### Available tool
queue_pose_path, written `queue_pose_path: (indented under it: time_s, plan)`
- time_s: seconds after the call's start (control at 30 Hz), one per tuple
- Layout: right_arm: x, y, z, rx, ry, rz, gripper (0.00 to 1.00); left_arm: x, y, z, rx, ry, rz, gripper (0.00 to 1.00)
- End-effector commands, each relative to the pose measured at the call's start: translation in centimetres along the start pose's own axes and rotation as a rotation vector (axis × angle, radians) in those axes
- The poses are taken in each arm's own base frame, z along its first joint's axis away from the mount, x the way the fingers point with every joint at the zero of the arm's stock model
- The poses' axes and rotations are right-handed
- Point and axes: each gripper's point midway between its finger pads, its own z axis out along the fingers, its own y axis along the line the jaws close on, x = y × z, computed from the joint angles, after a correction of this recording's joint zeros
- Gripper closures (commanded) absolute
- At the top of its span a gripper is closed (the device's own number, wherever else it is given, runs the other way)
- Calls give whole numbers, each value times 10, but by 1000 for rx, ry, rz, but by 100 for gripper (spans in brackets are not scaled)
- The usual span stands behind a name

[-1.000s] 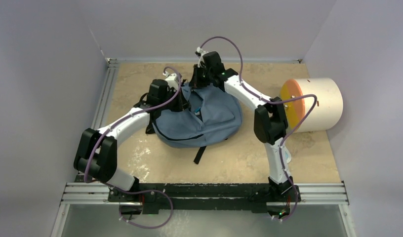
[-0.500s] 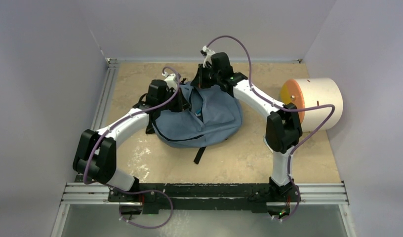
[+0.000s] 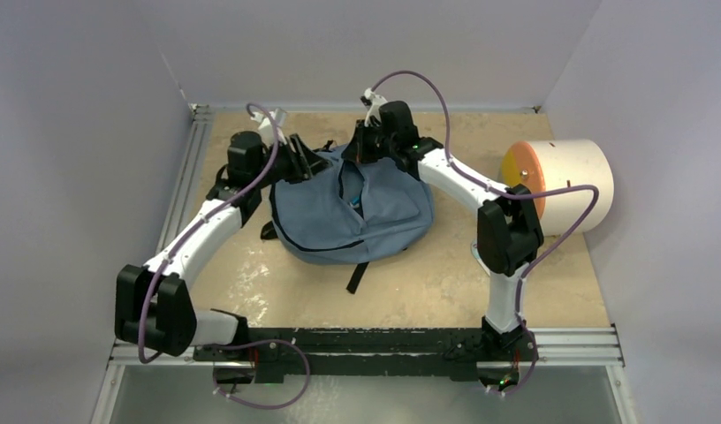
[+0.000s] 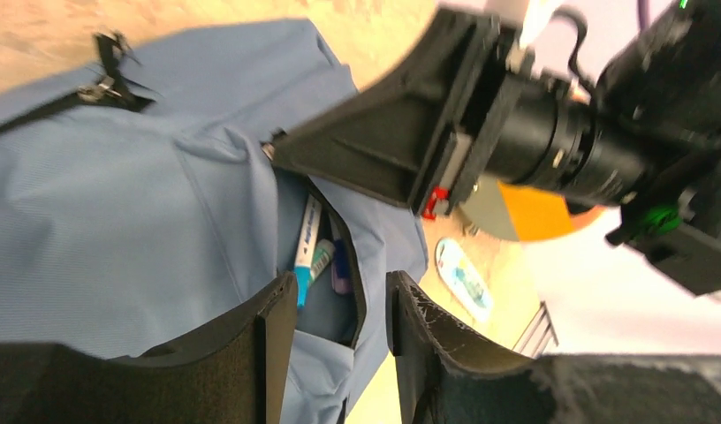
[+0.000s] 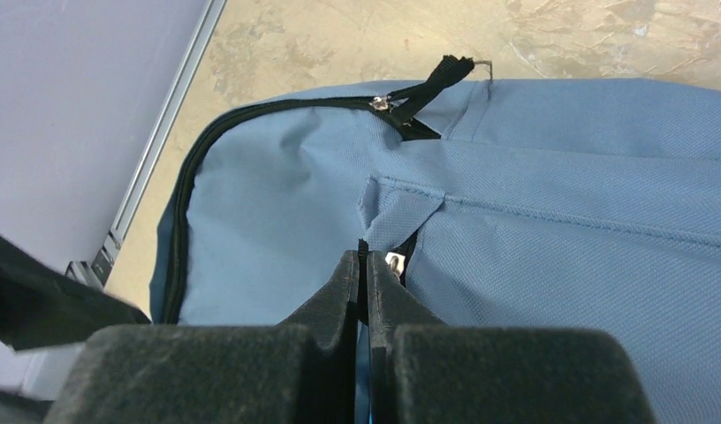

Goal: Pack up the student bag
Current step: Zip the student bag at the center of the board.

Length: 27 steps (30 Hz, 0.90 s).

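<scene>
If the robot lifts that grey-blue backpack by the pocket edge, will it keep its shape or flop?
Probably flop: the student bag lies slumped and creased on the table, so it would likely sag from any pinched point. The pens showing in its open pocket might slide out if it tips.

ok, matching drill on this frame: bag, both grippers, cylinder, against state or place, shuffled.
1 student bag
2 left gripper
3 right gripper
4 white cylinder

A fingers shut at pocket edge
B far right, lying on its side
C fingers apart
D pocket open, pens inside

Pairs: 1-D, 2-C, 3-A, 4-B
</scene>
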Motion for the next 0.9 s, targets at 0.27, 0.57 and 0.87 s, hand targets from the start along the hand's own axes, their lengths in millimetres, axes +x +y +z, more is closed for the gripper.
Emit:
queue_pose_path:
  time_s: [0.27, 0.57, 0.87]
  plan:
    - [-29, 34, -30, -119, -114, -15, 100, -42, 36, 35, -78, -1, -286, 54]
    - [-31, 37, -33, -126, -123, -21, 100, -37, 46, 52, -86, 29, -403, 52]
    - [-30, 38, -37, -129, -129, -25, 100, -30, 51, 71, -76, 48, -492, 51]
